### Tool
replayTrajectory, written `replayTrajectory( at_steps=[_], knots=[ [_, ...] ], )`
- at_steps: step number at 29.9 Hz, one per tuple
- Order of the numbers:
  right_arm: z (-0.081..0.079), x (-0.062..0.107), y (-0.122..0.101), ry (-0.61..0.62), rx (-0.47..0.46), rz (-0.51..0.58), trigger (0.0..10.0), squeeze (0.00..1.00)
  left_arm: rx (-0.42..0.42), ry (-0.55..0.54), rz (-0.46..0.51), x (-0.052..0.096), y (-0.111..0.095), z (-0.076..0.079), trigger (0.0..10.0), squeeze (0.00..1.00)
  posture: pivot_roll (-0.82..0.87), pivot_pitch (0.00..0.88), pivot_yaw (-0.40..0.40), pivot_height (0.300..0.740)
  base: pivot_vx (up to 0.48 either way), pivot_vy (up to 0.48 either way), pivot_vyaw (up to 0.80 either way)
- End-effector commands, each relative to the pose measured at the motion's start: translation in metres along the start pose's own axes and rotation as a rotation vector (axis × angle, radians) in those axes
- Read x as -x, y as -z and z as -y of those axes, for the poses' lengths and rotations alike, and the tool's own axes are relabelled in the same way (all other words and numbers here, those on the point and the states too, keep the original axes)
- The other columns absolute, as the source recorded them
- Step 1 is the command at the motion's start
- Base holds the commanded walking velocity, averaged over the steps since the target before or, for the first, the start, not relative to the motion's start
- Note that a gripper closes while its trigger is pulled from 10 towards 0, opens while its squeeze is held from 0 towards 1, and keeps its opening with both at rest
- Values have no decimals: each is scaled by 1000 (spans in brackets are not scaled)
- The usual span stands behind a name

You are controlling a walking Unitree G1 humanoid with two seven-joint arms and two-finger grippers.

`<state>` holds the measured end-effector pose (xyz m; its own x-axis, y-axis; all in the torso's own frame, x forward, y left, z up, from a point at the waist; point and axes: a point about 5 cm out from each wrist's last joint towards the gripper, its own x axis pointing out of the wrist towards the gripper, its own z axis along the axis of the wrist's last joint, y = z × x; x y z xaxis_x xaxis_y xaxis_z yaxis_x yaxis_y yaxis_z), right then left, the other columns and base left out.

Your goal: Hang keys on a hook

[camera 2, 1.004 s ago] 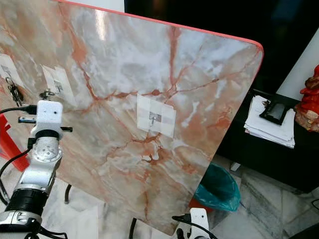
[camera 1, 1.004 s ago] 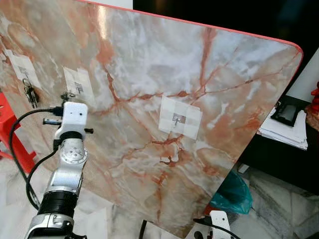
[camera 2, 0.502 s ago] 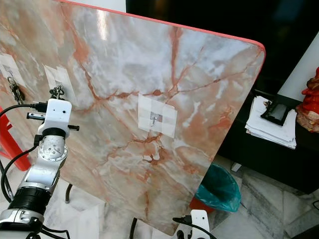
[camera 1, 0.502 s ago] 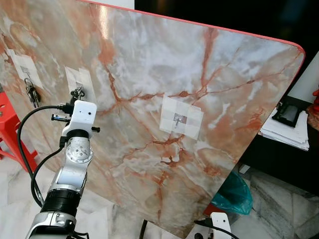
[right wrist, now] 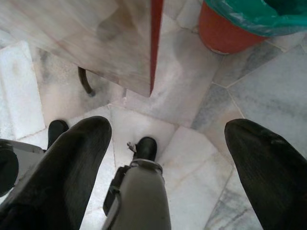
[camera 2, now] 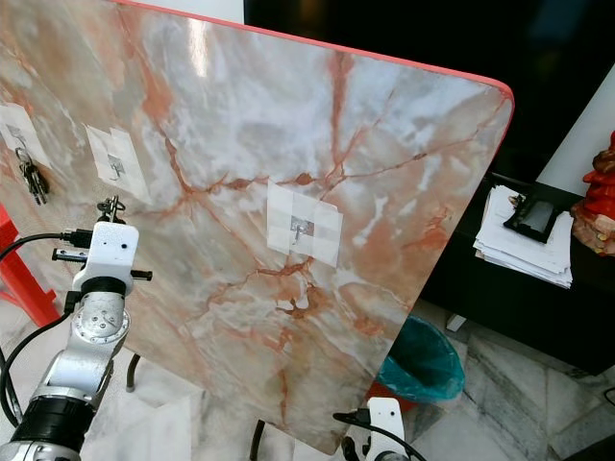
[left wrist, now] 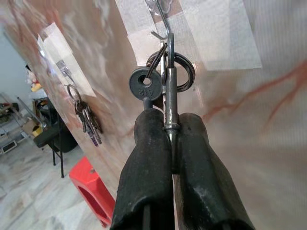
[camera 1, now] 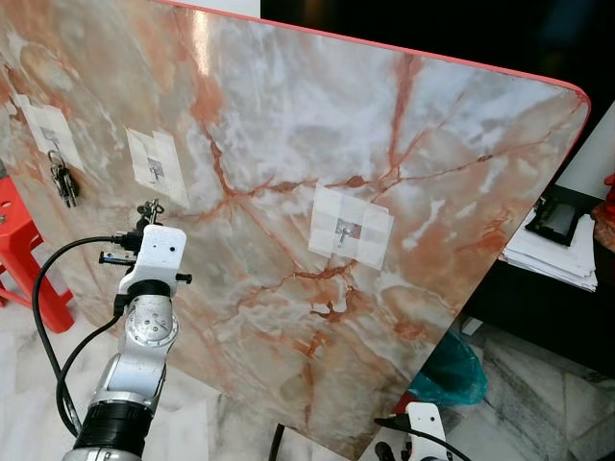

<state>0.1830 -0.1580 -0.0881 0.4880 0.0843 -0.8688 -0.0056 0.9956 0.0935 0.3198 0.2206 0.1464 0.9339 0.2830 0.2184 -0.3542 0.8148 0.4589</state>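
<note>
A marble-patterned board (camera 1: 288, 125) leans upright with three small metal hooks on taped patches. In the left wrist view my left gripper (left wrist: 165, 120) is shut on a key, its ring (left wrist: 184, 72) and round-headed key (left wrist: 142, 86) just under the middle-left hook (left wrist: 163, 19). In the head view these keys (camera 1: 149, 209) sit a little below that hook (camera 1: 154, 171), above my left wrist (camera 1: 156, 257). Another bunch of keys (camera 1: 63, 182) hangs on the far-left hook. The right-hand hook (camera 1: 341, 230) is bare. My right gripper (right wrist: 163, 158) hangs low and open over the floor.
A red stool (camera 1: 24, 259) stands left of the board. A bin with a teal bag (camera 1: 452, 370) sits on the marble floor at the board's right lower corner. A dark desk with papers (camera 1: 548, 254) is further right.
Half a second ago the held keys were up at the middle-left hook; my left gripper has since dropped, and the keys are now below the hook. The right arm is unmoved.
</note>
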Motion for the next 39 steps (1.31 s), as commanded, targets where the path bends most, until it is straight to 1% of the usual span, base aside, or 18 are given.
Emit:
replayTrajectory(
  at_steps=[1,4,5,6,9,10,12,14,17,22,23,29,35,39],
  knots=[
    [7,1,1,15,-13,1,10000,0,-16,-11,28,1,-6,1,10000,0,162,0,-116,740,0,0,0],
    [7,1,1,15,-14,2,10000,0,-25,-69,51,-1,-11,-6,10000,0,160,0,-116,740,0,0,0],
    [7,1,1,15,-14,1,10000,0,-35,-124,67,-2,-14,-14,10000,0,159,0,-115,740,0,0,0],
    [7,1,1,15,-14,1,10000,0,-35,-124,67,-2,-14,-14,10000,0,159,0,-115,740,0,0,0],
    [6,1,2,14,-15,1,10000,0,-50,-180,84,-3,-18,-25,10000,0,161,0,-116,740,0,0,0],
    [6,1,2,14,-15,1,10000,0,-55,-188,85,-3,-18,-27,10000,0,162,0,-116,740,0,0,0],
    [6,1,2,12,-15,-1,10000,0,-74,-231,74,-5,-17,-37,10000,0,164,0,-116,740,0,0,0],
    [6,1,2,10,-13,-1,10000,0,-95,-243,63,-6,-16,-41,10000,0,165,0,-116,740,0,0,0],
    [6,1,2,9,-14,-1,10000,0,-100,-243,50,-9,-13,-42,10000,0,163,0,-115,740,0,0,0],
    [6,1,3,10,-15,-1,10000,0,-106,-219,34,-14,-12,-38,10000,0,159,0,-116,740,0,0,0],
    [7,1,3,11,-15,-1,10000,0,-113,-199,22,-18,-11,-36,10000,0,159,0,-116,740,0,0,0],
    [9,2,4,12,-13,-4,10000,0,-125,-175,12,-26,-11,-32,10000,0,156,0,-118,740,0,0,0],
    [10,2,4,14,-13,-3,10000,0,-124,-153,2,-32,-12,-25,10000,0,152,0,-119,740,0,0,0],
    [10,2,4,15,-13,-3,10000,0,-126,-143,7,-34,-13,-22,10000,0,151,0,-119,740,0,0,0]
  ],
)
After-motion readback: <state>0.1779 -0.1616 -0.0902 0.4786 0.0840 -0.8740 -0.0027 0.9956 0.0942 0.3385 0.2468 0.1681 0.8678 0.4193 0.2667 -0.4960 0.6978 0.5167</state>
